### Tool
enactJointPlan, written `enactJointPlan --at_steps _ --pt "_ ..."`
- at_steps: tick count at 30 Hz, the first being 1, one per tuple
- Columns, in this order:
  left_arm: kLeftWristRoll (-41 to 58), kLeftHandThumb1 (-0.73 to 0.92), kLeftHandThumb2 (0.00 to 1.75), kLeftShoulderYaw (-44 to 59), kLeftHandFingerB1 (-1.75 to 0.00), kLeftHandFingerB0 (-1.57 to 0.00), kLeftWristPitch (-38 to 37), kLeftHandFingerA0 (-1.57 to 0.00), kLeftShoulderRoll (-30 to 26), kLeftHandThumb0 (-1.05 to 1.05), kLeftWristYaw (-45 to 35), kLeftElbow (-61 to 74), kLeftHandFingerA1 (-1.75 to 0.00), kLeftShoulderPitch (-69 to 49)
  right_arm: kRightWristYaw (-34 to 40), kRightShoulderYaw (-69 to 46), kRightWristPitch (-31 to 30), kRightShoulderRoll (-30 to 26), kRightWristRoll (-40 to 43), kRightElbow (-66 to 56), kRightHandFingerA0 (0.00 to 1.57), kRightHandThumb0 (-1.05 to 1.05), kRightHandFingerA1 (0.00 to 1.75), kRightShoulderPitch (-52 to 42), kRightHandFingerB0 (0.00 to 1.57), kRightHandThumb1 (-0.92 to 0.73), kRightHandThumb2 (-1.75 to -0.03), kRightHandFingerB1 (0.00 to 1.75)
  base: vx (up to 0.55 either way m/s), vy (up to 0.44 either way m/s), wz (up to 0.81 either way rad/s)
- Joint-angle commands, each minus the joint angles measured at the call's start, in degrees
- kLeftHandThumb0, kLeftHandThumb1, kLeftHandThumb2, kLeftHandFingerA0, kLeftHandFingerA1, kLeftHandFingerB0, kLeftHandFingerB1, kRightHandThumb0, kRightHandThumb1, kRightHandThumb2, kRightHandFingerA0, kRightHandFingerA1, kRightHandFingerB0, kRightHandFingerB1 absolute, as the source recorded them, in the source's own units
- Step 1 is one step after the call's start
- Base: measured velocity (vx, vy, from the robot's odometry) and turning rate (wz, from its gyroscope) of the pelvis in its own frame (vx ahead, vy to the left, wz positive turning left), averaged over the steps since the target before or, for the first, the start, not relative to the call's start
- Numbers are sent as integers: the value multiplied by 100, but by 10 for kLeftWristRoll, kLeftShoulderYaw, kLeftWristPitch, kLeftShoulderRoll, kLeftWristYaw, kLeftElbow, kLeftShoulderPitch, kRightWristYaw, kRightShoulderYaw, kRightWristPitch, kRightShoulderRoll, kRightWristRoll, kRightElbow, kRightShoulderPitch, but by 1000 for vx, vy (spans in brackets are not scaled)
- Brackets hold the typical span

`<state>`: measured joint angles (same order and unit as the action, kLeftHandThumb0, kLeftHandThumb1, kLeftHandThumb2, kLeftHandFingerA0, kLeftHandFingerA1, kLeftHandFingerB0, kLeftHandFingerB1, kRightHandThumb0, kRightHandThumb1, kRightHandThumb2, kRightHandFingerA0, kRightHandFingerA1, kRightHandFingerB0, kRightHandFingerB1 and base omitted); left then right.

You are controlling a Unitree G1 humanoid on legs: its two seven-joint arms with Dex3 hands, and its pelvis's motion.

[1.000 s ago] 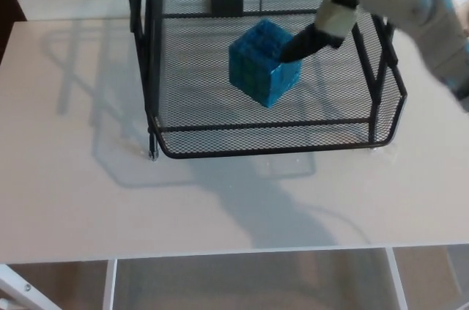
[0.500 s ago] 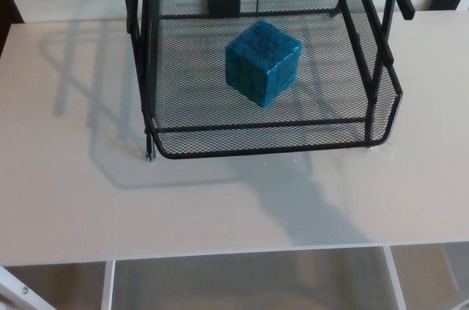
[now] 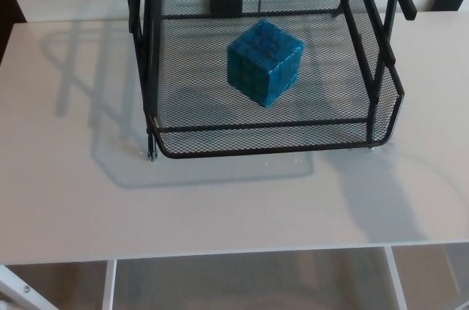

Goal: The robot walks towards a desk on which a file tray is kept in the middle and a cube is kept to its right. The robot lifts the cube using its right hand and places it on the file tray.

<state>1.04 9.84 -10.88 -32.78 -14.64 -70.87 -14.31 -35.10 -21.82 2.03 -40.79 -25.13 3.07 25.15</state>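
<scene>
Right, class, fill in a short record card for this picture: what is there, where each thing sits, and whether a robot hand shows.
surface: white desk
container: black wire-mesh file tray, standing on the desk
object: blue cube, resting on the tray's mesh floor near its middle, one corner towards the camera
contact: nothing touches the cube
robot hand: neither left nor right in view
task state: cube lies in the tray

No legible text, labels, brands, numbers or signs anywhere. On the blue cube (image 3: pixel 264 63) inside the file tray (image 3: pixel 264 152), only dark mottling, nothing readable. Small black plate (image 3: pixel 225 1) at the tray's back wall, too dark to make out any lettering.
</scene>
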Motion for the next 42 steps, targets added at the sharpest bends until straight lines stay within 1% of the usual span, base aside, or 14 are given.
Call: enactJointPlan --at_steps 1,6,8,9,14,16,20,21,23,26,31,33,35,42 --pt "13 86 78 19 -82 -35 -12 -59 -4 -104 5 2 -96 -3 562 -460 125 141 220 421 29 -73 84 -270 29 -55 -99 70 0 0 0" --pt "15 87 75 22 -84 -33 -10 -54 -7 -105 6 1 -98 -2 583 -426 141 185 212 454 7 -66 117 -299 4 -84 -58 69 0 0 0" --pt "19 85 77 24 -82 -31 -5 -56 -6 -104 1 8 -96 -5 586 -433 73 193 206 437 0 -70 95 -299 0 -89 -67 64 0 0 0" --pt "16 87 76 23 -84 -33 -6 -57 -6 -105 4 3 -99 -3 555 -452 -4 207 208 391 0 -72 14 -296 0 -92 -85 45 0 0 0" --pt "13 87 74 21 -84 -34 -7 -55 -6 -105 9 -2 -98 -6 432 -508 -164 210 263 367 0 -105 36 -300 0 -87 -119 21 0 0 0" --pt "6 89 75 16 -83 -36 -5 -56 -6 -105 15 -7 -97 0 396 -447 -163 216 211 393 0 -33 70 -348 0 -32 -92 0 0 0 0" --pt "10 86 78 19 -86 -40 -4 -57 -5 -104 17 -2 -99 0 400 -462 -235 198 206 402 0 -77 87 -319 0 -92 -85 0 0 0 0" --pt "9 87 79 17 -84 -38 -4 -53 -6 -105 13 3 -97 -1 435 -442 -235 198 180 421 0 -93 52 -314 0 -90 -128 37 0 0 0" --pt "11 88 78 18 -83 -38 -11 -50 -7 -104 6 8 -96 -7 408 -428 -249 197 172 427 0 -90 60 -320 0 -92 -89 0 0 0 0" --pt "11 92 77 19 -82 -35 -13 -56 -8 -105 6 7 -96 -7 366 -371 -201 234 136 378 22 -18 109 -365 0 -27 -97 31 0 0 0" --pt "24 92 78 37 -88 -36 -13 -58 -5 -105 0 0 -101 -7 287 -413 -214 240 216 386 120 -59 131 -361 6 -54 -93 56 0 0 0" --pt "25 92 78 39 -79 -35 -4 -53 -5 -100 -1 5 -94 -7 286 -445 -217 240 259 417 114 -62 135 -337 29 -34 -83 64 0 0 0" --pt "12 92 81 33 -79 -37 4 -46 -5 -102 7 -5 -91 3 248 -277 -158 198 107 466 2 -92 60 -366 0 -64 -106 32 0 0 0" --pt "15 92 80 41 -82 -31 3 -51 -4 -105 4 -4 -97 3 240 -85 -87 152 15 491 1 -95 32 -404 11 -60 -103 12 0 0 0"
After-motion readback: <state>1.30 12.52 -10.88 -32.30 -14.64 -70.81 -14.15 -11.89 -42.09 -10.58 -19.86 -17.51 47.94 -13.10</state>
